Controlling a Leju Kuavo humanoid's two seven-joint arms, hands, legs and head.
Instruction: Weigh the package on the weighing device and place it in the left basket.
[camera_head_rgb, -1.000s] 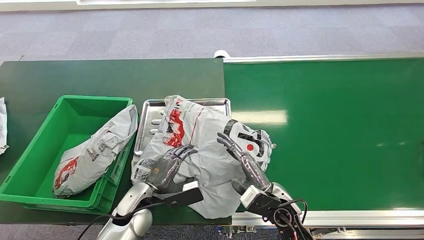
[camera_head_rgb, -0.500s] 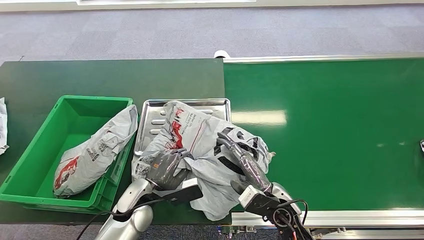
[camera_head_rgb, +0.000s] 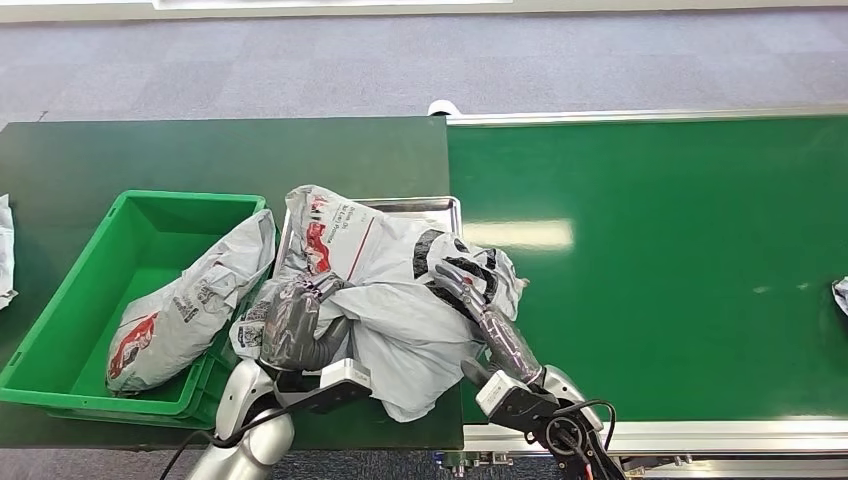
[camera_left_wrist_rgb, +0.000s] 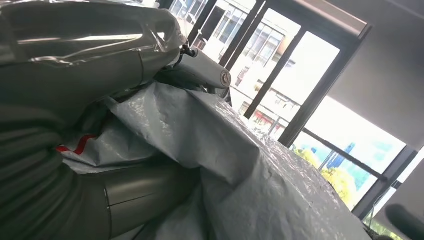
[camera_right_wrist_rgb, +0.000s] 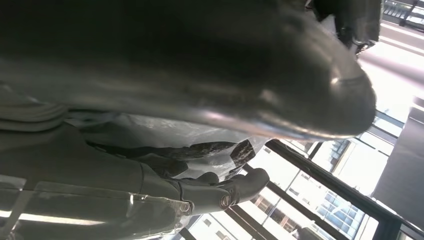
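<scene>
A big grey plastic package (camera_head_rgb: 375, 290) with red and black print is held by my left hand, above the left part of the steel weighing tray (camera_head_rgb: 425, 206) and reaching over the basket's right rim. My left hand (camera_head_rgb: 290, 325) grips its near left side, fingers curled into the plastic, and my open right hand rests against its right side. The left wrist view shows crumpled package plastic (camera_left_wrist_rgb: 250, 170) against my left hand (camera_left_wrist_rgb: 90, 55). The right wrist view shows the package (camera_right_wrist_rgb: 165, 131) between the dark fingers (camera_right_wrist_rgb: 210, 192). The green basket (camera_head_rgb: 60, 310) stands left of the tray.
A second grey bag (camera_head_rgb: 185, 305) leans inside the basket against its right wall. The bright green conveyor belt (camera_head_rgb: 660, 260) runs to the right, with a pale parcel (camera_head_rgb: 840, 295) at its far right edge. A white bag (camera_head_rgb: 5, 250) lies at the table's left edge.
My left hand has lifted its side of the package and shifted it a little left, toward the basket. A pale parcel has come into sight at the belt's right edge.
</scene>
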